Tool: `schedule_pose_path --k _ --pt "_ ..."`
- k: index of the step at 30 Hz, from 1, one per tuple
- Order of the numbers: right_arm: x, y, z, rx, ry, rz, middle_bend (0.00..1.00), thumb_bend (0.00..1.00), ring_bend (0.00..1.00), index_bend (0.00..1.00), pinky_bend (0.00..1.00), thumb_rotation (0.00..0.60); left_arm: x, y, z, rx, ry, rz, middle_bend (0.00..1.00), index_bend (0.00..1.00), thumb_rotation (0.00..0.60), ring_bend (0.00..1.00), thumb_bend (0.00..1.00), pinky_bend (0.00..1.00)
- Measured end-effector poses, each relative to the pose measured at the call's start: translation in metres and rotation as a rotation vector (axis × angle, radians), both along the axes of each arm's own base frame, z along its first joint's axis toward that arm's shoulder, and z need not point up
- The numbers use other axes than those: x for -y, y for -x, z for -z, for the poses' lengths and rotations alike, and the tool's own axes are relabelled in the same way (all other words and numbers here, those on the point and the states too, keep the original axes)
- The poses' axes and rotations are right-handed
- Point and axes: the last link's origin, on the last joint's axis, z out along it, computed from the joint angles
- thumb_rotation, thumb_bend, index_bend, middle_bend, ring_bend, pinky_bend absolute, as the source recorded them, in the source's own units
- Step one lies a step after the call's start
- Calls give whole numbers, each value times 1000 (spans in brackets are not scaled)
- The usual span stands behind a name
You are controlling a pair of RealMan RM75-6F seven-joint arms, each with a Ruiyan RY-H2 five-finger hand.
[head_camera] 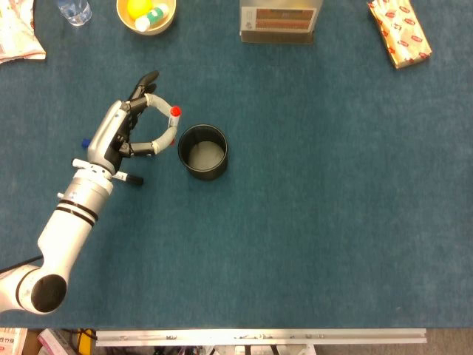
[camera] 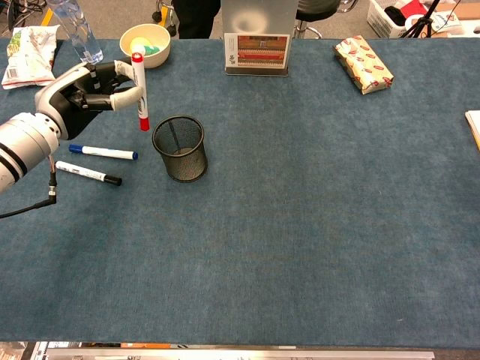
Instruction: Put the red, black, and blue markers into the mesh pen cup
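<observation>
Head view is showing the left robot hand pinching the red marker between thumb and a finger, the marker standing roughly upright with its red cap end facing the camera, just left of the mesh pen cup and not over its opening. The cup is standing upright on the blue table, its inside looking bare. The arm is covering the middle of the black marker, its two ends poking out on either side of the wrist, and a small bit of the blue marker is peeking out at the arm's left edge. Chest view is showing the same left robot hand holding the red marker vertical, up off the table, above and to the left of the mesh pen cup. The blue marker and the black marker are lying flat on the table left of the cup, nearly parallel, blue farther back. The right robot hand is appearing in neither view.
</observation>
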Motion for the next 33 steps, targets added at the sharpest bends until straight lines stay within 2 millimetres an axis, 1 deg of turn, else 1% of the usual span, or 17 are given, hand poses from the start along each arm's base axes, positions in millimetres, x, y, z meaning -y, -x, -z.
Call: schedule_pose_path --k 13,25,29,33 --pt "-1 2 2 0 -6 9 175 0 126 143 301 600 4 -9 18 22 44 31 0 611 600 0 337 56" --pt "-1 5 1 7 -5 14 175 0 126 144 302 600 1 -23 26 2 45 79 0 611 600 0 338 56" --pt "-2 4 1 8 -6 11 175 0 126 144 301 600 4 -24 30 -7 62 73 0 611 600 0 337 56" --pt "-2 4 1 9 -4 10 175 0 126 144 301 600 6 -22 32 22 74 53 0 608 600 0 337 56"
